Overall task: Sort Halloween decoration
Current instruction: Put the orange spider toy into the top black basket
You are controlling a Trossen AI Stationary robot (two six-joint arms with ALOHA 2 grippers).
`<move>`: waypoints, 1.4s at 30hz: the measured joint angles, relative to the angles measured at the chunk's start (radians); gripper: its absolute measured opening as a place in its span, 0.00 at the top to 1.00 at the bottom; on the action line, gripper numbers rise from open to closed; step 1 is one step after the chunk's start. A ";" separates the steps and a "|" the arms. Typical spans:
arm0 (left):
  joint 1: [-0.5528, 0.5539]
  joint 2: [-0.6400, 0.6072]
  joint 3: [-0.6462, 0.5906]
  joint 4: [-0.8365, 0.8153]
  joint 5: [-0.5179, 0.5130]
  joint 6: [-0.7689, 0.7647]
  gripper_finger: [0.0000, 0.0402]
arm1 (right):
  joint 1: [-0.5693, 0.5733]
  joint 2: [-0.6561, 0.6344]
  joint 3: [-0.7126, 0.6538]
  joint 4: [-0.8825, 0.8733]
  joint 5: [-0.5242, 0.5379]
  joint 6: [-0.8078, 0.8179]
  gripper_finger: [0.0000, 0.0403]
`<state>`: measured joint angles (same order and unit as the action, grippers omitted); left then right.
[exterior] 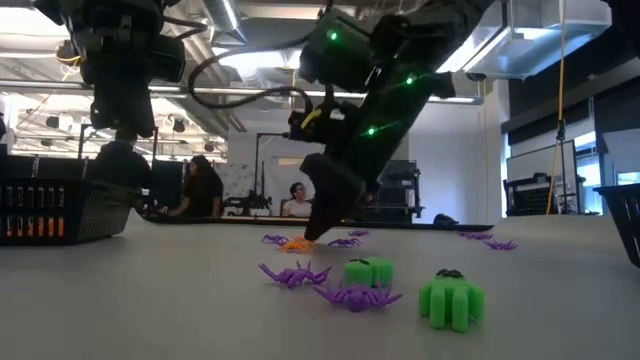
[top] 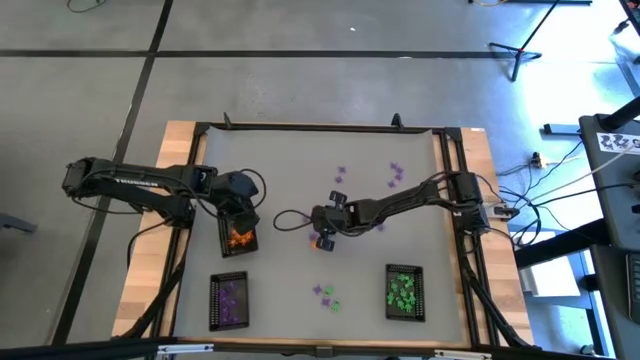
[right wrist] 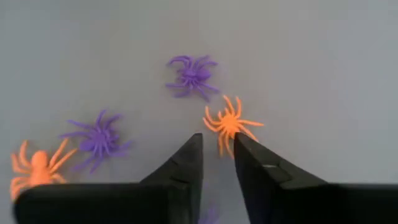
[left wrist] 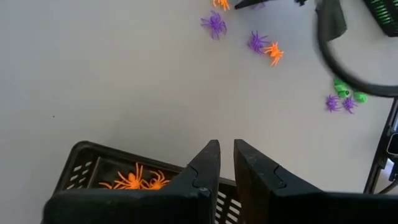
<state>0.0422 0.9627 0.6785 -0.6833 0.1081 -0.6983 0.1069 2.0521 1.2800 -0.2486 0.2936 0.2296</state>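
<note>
An orange spider [right wrist: 229, 124] is approached at table centre by the right gripper [right wrist: 217, 158], jaws slightly parted. The left gripper [left wrist: 226, 163], nearly closed and empty, is held over the orange tray [top: 238, 236] at nine o'clock. A purple spider [right wrist: 191, 73] could be nudged aside.

Two dark jointed arms, looping black cables, green indicator lights, tapered matte-black jaws, white lettering on left arm [top: 130, 183]

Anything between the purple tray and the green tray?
Yes: in the high view, loose purple and green trinkets lie on the mat between the purple tray and green tray.
</note>
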 joint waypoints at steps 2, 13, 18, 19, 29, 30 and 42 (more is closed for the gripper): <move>0.000 0.000 0.000 0.001 0.000 0.000 0.90 | -0.011 0.015 0.001 0.014 -0.007 0.003 0.74; 0.000 0.000 0.000 0.004 -0.006 0.000 0.90 | -0.027 0.035 0.006 0.005 -0.025 0.001 0.95; 0.000 0.000 0.000 0.005 -0.013 -0.006 0.90 | -0.028 0.025 0.005 -0.002 -0.025 0.009 0.97; 0.000 0.000 0.000 0.005 -0.013 -0.006 0.90 | -0.027 0.018 0.003 -0.012 -0.025 0.009 0.98; -0.006 0.000 0.000 0.116 -0.026 -0.079 0.90 | 0.047 -0.071 0.000 -0.045 0.061 0.005 1.00; -0.009 0.000 0.000 0.140 -0.035 -0.102 0.90 | 0.057 -0.077 0.000 -0.046 0.078 0.002 1.00; -0.029 0.131 0.000 0.407 -0.089 -0.244 0.90 | 0.178 -0.100 0.049 -0.034 0.357 -0.085 1.00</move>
<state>0.0134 1.0934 0.6785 -0.2759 0.0188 -0.9426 0.2847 1.9526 1.3287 -0.2830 0.6503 0.1451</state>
